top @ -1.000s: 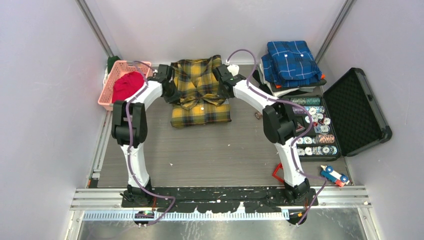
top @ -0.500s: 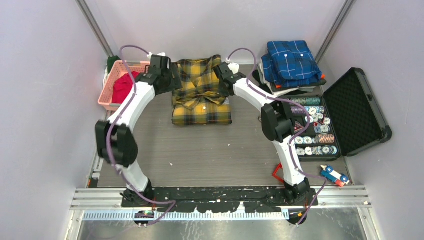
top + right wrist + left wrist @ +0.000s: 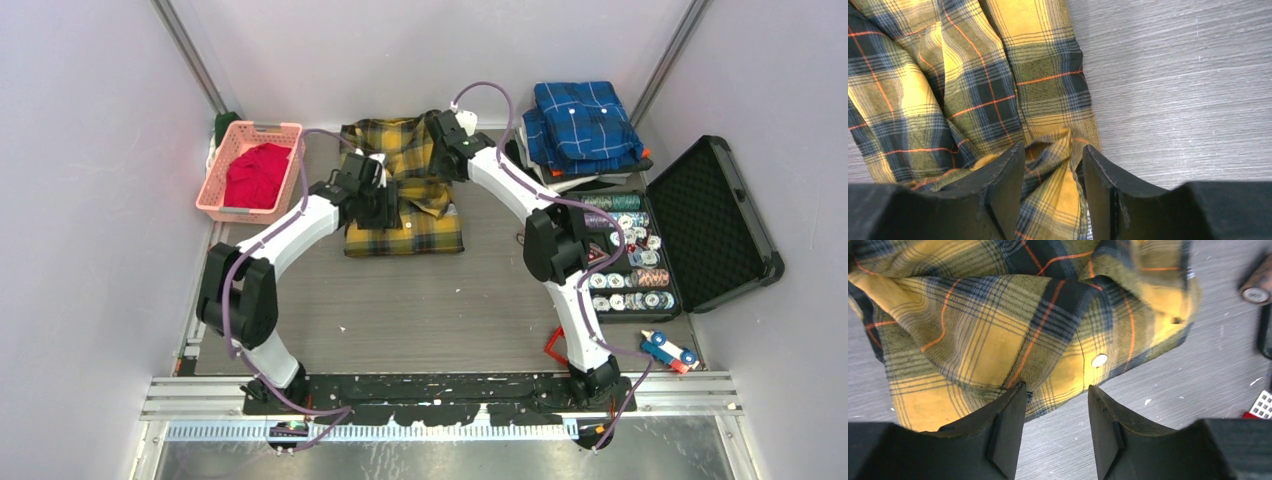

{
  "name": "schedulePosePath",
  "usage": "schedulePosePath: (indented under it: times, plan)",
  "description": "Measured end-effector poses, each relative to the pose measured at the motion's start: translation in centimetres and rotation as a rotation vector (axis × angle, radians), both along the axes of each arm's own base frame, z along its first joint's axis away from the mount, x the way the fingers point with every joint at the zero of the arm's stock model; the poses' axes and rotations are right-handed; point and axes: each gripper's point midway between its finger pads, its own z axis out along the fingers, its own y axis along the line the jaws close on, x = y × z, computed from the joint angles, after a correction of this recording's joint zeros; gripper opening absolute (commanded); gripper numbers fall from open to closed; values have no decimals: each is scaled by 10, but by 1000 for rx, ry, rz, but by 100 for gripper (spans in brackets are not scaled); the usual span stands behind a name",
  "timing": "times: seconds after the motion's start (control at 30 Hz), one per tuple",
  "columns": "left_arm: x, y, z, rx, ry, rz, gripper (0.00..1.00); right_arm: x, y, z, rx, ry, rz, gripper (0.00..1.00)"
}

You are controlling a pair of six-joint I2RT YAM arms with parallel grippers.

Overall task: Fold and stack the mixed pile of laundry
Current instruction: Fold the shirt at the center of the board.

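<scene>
The yellow-and-black plaid shirt (image 3: 410, 228) lies folded on the table at the back centre, its upper part still rumpled. My left gripper (image 3: 378, 203) hangs over the shirt's left front part; in the left wrist view it (image 3: 1055, 387) is open, with bare table between the fingers and the shirt's hem (image 3: 998, 335) just beyond the tips. My right gripper (image 3: 446, 148) is at the shirt's right edge, about halfway along. It (image 3: 1050, 148) stands open, and a loose fold of the plaid cloth (image 3: 973, 85) lies between its fingers. The red T-shirt (image 3: 255, 175) lies in the pink basket (image 3: 250, 128).
A folded blue plaid shirt (image 3: 585, 120) tops a stack at the back right. Beside it stands an open black case (image 3: 715, 225) with rows of chips (image 3: 630, 255). A small blue-and-red toy (image 3: 668, 350) lies near the right arm's base.
Both grippers were shut on the shirt's edges and have opened. My left arm swung from the shirt's left edge toward its front middle. The right gripper shifted slightly toward the back.
</scene>
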Motion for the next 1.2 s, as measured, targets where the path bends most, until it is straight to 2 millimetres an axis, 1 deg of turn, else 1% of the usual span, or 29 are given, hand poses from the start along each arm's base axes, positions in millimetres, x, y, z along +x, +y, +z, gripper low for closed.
schedulePosePath:
  times: [0.03,0.1,0.17,0.27,0.33,0.4,0.43,0.5,0.53,0.6,0.67,0.73,0.8,0.87,0.93,0.97,1.03,1.1,1.13,1.17,1.2]
  plan:
    - [-4,1,-11,8,28,-4,49,1,-1,2,-2,-2,2,54]
    - [-8,1,-22,14,57,-8,49,2,-2,6,-8,-7,9,54]
    - [-10,1,-23,13,61,-11,50,1,-5,10,-16,-6,16,53]
    - [-4,-1,-20,5,36,-10,49,-8,-10,21,-9,4,29,45]
    - [-2,-1,-19,6,27,-8,49,-24,-13,31,11,15,47,38]
    - [-2,0,-19,7,24,-6,49,-47,-20,41,33,29,62,32]
    - [-2,0,-19,7,23,-5,49,-56,-22,45,41,33,68,27]
    - [-1,0,-22,9,18,-2,49,-76,-22,54,62,29,86,18]
    - [-1,1,-25,12,17,0,49,-84,-21,57,72,27,96,16]
    - [-2,3,-36,24,24,4,49,-102,-13,59,98,29,122,14]
    - [-1,4,-53,41,44,8,50,-116,-5,54,115,42,145,12]
    - [2,5,-74,64,76,14,55,-127,2,42,125,65,164,11]
    - [2,5,-100,87,121,15,62,-140,9,26,125,102,184,10]
    - [7,3,-96,78,108,17,72,-149,12,12,119,140,193,9]
    - [9,2,-93,77,99,20,79,-151,14,7,121,151,195,9]
    - [8,2,-92,76,98,21,81,-151,16,6,123,156,195,9]
    - [6,3,-85,80,89,21,81,-151,18,6,129,155,197,9]
    - [3,7,-70,83,71,29,81,-151,23,7,139,146,207,9]
    - [2,10,-60,84,58,35,80,-151,24,8,143,141,210,9]
    - [0,13,-45,81,37,41,80,-152,26,9,145,140,214,9]
    - [0,13,-38,79,26,43,79,-153,29,9,150,137,220,9]
